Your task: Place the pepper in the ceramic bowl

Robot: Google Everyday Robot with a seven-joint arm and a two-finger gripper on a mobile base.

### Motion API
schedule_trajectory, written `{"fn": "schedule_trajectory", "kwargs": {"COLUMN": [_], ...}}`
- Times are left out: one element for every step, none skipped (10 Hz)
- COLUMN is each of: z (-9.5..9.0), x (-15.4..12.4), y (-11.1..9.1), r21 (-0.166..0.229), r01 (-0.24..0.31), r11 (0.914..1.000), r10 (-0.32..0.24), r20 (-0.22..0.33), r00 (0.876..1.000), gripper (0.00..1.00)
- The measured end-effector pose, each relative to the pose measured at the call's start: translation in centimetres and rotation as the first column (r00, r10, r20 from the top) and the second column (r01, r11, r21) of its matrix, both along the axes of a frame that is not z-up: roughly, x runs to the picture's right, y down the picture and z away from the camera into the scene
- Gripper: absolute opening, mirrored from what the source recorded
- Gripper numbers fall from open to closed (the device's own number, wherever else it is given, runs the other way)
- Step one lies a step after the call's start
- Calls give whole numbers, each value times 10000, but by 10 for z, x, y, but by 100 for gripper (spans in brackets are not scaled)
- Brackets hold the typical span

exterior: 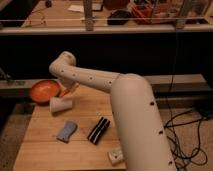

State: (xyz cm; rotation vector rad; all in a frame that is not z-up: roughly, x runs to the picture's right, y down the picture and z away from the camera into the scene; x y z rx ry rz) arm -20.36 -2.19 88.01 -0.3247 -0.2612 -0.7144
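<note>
- Nearest to the camera, the big white arm [135,125] covers the right part of the wooden counter [45,155], and a small pale block [115,156] lies beside it.
- A little further lie a blue-grey sponge [66,130] and a black ridged object [99,130], apart from each other.
- Behind them a white cup [60,104] lies on its side, just beside the ceramic bowl [44,91].
- The gripper [67,93] is at the far left of the counter, between the cup and the bowl; if it is closed or not, I cannot tell.
- The pepper [71,90] appears at the gripper as an orange sliver, near the rim of the bowl but not over its middle.
- In my judgement the risk is an early release: the pepper could hit the rim and roll on the counter, or the gripper could push the cup against the bowl.
</note>
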Motion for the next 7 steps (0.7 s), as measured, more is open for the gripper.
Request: {"fn": "schedule_trajectory", "kwargs": {"z": [-1, 0, 4, 7, 12, 18, 22], "x": [-1, -2, -14, -32, -45, -59, -70], "y": [-9, -18, -25, -31, -34, -37, -37], "r21": [179, 328, 493, 622, 658, 647, 617], "r01": [9, -2, 58, 114, 123, 106, 83], "r11": [9998, 9995, 9988, 9980, 9978, 9978, 9981], "r10": [-11, -6, -82, -162, -188, -186, -178], "r20": [121, 247, 496, 775, 979, 1244, 1564], "r00": [9999, 9997, 9987, 9969, 9950, 9921, 9875], "gripper": [1, 1, 1, 1, 1, 1, 1]}}
